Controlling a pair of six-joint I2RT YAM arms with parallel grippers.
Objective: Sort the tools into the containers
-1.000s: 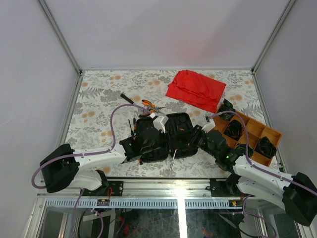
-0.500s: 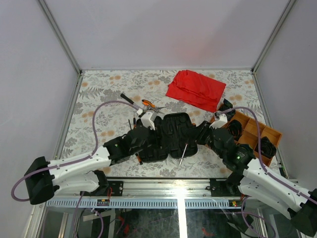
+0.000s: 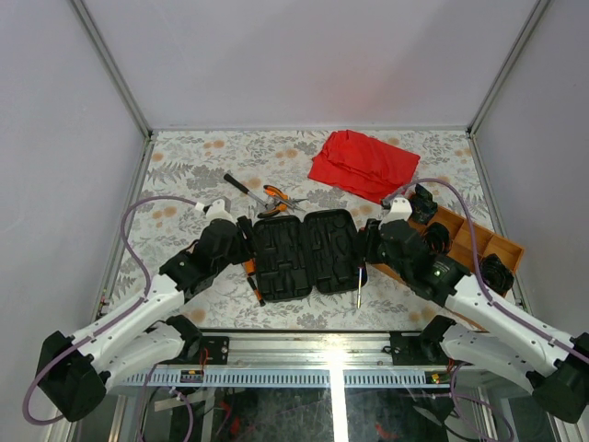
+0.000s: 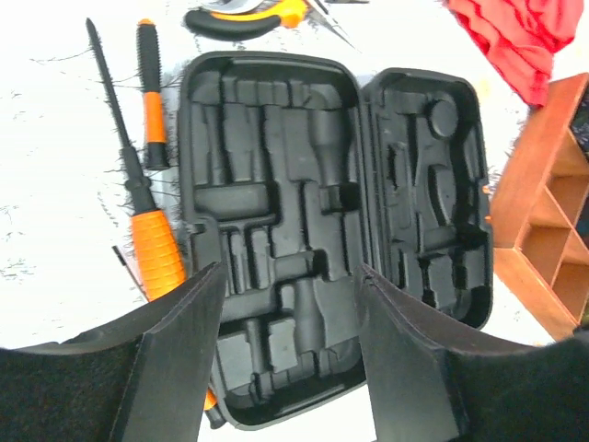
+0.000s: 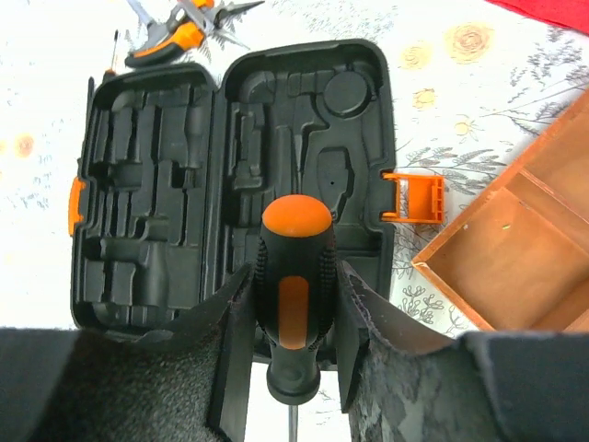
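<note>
A black rectangular plastic tool case (image 3: 304, 253) lies opened flat in the middle of the floral-patterned counter (image 3: 184, 175). Both halves face up and show their moulded slots, and a small orange latch (image 5: 411, 198) sticks out from the right-hand edge. The right fingers (image 5: 230, 341) are clenched on the thick black-and-orange handle of a screwdriver (image 5: 293, 276). They hold it at the case's near right corner, with its metal shaft pointing towards the arm bases. The left fingers (image 4: 179, 359) are spread apart with nothing between them, hovering over the near left part of the case. Just left of the case, two slim screwdrivers lie on the counter: a long-shafted orange-handled one (image 4: 156, 253) and a shorter black-and-orange one (image 4: 150, 92). Orange-handled pliers (image 3: 276, 198) and a black-handled hammer (image 3: 237, 183) lie just beyond the case's far edge. A crumpled red cloth (image 3: 363, 164) sits farther back on the right. A brown wooden compartment tray (image 5: 497, 230) stands to the right of the case.
</note>
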